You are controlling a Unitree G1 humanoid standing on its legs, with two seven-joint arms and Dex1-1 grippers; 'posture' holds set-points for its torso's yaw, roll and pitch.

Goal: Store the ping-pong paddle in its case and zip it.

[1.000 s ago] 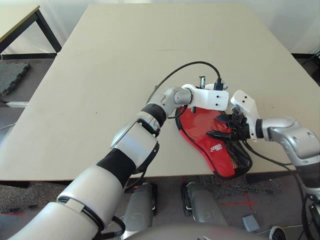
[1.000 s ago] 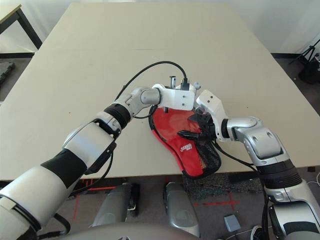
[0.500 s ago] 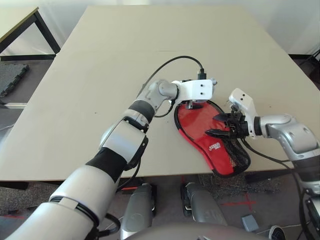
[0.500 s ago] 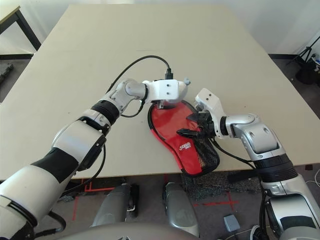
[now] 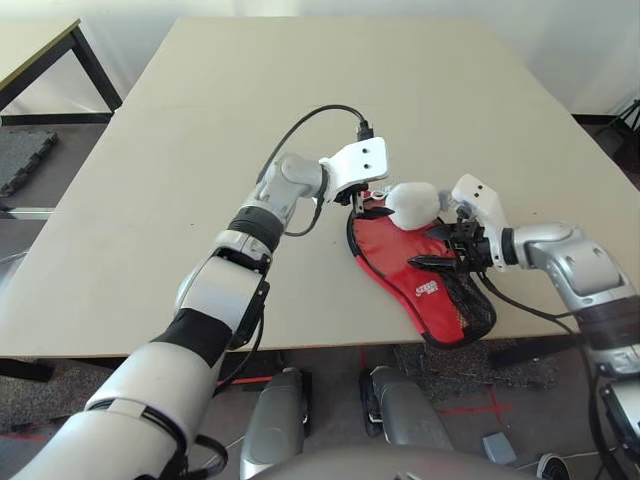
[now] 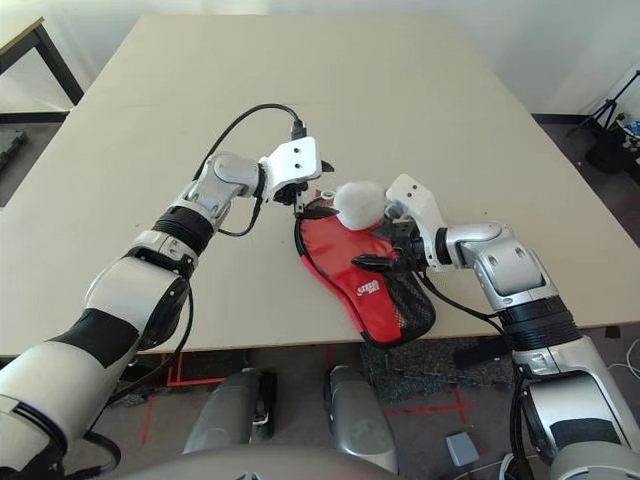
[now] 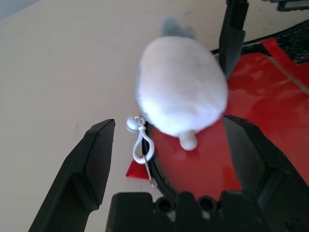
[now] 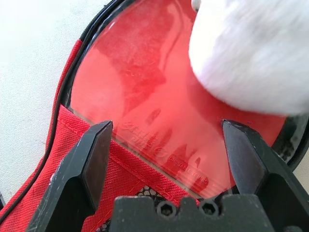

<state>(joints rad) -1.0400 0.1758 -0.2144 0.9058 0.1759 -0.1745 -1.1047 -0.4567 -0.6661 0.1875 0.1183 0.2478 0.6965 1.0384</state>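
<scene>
The left pincer [image 7: 166, 169], spread, has let go of a white plush toy beside it; the case [image 5: 425, 285] stays unzipped.

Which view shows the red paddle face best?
The right wrist view: the paddle face lies under the case's clear window. The head views show it small beside the white plush toy; the left wrist view shows a strip.

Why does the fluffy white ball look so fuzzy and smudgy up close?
In the left wrist view the white plush toy is blurred by the gripper's motion, while the open left gripper looks sharp. In the right wrist view it is washed out by brightness, above the paddle's shiny red rubber.
</scene>
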